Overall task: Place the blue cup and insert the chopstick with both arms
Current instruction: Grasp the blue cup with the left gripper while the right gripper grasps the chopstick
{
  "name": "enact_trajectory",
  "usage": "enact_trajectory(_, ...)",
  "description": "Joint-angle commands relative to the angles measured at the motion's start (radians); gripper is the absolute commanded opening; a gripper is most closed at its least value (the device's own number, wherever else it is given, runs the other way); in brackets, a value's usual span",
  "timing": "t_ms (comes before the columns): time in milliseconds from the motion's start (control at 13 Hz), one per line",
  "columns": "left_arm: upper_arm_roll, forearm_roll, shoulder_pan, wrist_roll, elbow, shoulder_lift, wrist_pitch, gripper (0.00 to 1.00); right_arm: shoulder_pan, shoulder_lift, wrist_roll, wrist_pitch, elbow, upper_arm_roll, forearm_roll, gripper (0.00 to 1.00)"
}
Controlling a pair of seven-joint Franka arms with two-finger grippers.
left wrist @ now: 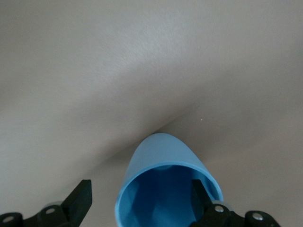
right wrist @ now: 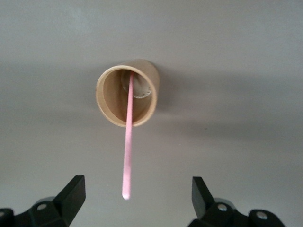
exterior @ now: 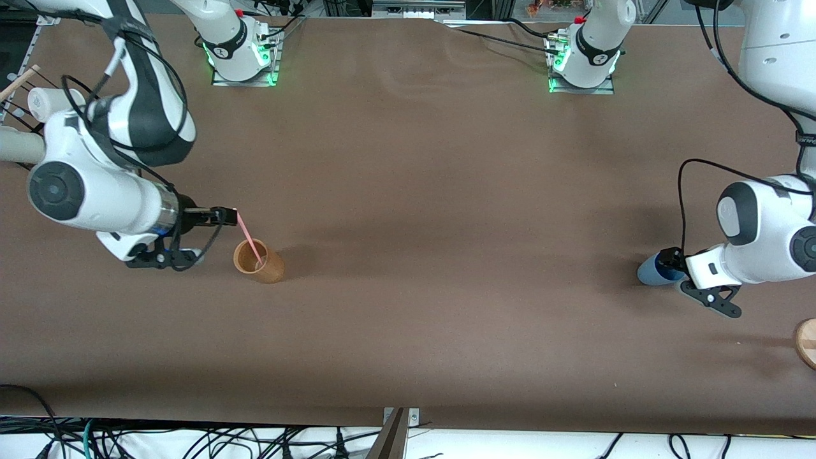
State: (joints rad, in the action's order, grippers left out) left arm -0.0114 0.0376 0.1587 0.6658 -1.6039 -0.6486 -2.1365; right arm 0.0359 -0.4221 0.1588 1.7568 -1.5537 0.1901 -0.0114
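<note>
The blue cup [exterior: 651, 272] stands upright on the table at the left arm's end, its mouth toward my left gripper [exterior: 667, 260]. In the left wrist view the cup [left wrist: 161, 153] fills the lower middle. My left gripper [left wrist: 141, 188] is open: one finger [left wrist: 199, 191] is inside the mouth, the other [left wrist: 81, 195] outside, clear of the wall. The pink chopstick [exterior: 250, 240] leans in an upright tan cup [exterior: 268, 268] at the right arm's end. My right gripper [exterior: 224, 215] is open around the chopstick's [right wrist: 128, 151] top end without touching it [right wrist: 137, 183].
A round wooden piece [exterior: 807, 343] lies at the table's edge at the left arm's end, nearer the front camera than the blue cup. A white cylinder [exterior: 46, 102] and rods stand off the table's edge at the right arm's end. The brown table [exterior: 446, 223] stretches between the two cups.
</note>
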Motion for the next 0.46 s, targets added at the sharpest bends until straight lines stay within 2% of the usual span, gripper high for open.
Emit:
enact_trajectory(0,-0.001,-0.007,0.004,0.041,0.006,-0.002,-0.002,0.0,0.015,-0.036,0.015,-0.005,0.03,-0.001,-0.034,0.99)
enact_trajectory(385,-0.001,-0.008,0.002,0.041,0.019,0.0,0.004,0.0,0.015,-0.087,0.005,0.039,0.029,-0.003,-0.039,0.98)
